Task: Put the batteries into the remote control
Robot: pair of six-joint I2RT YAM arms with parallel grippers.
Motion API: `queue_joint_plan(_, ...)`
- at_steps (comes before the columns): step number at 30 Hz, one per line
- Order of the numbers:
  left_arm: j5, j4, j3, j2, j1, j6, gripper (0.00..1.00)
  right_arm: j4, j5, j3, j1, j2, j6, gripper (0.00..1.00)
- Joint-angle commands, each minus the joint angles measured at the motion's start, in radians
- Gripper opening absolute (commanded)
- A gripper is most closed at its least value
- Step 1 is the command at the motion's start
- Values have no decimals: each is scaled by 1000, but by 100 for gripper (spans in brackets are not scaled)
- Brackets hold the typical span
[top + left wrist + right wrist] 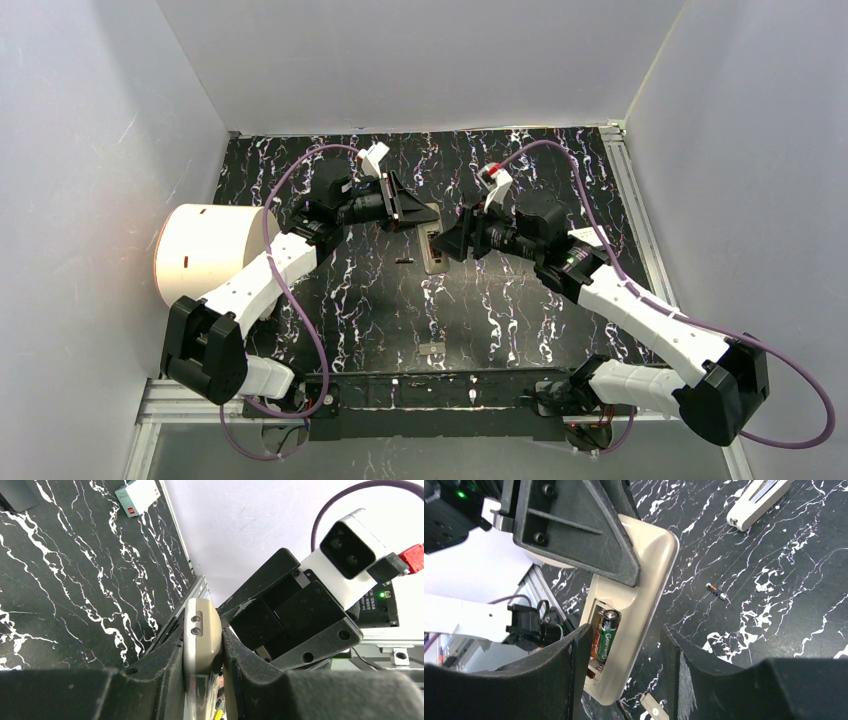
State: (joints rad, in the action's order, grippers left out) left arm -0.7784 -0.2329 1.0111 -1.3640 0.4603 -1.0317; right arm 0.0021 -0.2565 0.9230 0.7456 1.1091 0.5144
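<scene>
The beige remote control [646,575] is held off the table, with my left gripper [202,645] shut on its upper end; in the top view the remote [432,245] hangs between both arms. Its back compartment is uncovered. A green battery [606,634] lies in it, and an orange-brown cell [595,642] lies beside that. My right gripper [625,630] stands open around the remote's lower end, with the left finger [569,675] over the compartment's edge and a gap at the right finger [684,675]. One loose battery [717,592] lies on the black marble table [520,320], dark and small [404,260] in the top view.
A white cylinder [205,250] stands at the table's left edge beside my left arm. A small pale flat piece [430,349] lies near the front middle. A white oblong part [756,500] rests on the marble. White walls close in three sides.
</scene>
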Motion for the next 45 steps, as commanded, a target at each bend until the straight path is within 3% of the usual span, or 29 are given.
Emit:
queue_joint_plan(1,-35,3,50,13,0,12,0,-38,-47,58,-4,12,-94,61)
queue_joint_plan(12,-38,10,56,13,0,12,0,-96,-43,83,-4,31,-140,51)
queue_joint_plan(18,-32,20,55,11,1,19,0,-52,-53,79,-5,5,-72,70)
queue_joint_plan(29,-21,26,60,10,-1,28,0,75,-43,27,-12,-56,144,82)
queue_joint_plan(34,4,26,57,20,-1,22,0,178,19,-58,-32,-94,378,92)
queue_joint_plan(37,27,26,57,34,-2,14,0,241,128,-153,-33,-141,566,98)
queue_joint_plan(40,51,26,53,50,-2,1,0,310,247,-252,-32,-194,746,99)
queue_joint_plan(45,65,13,44,61,-1,-40,0,640,185,-362,-35,-127,951,99)
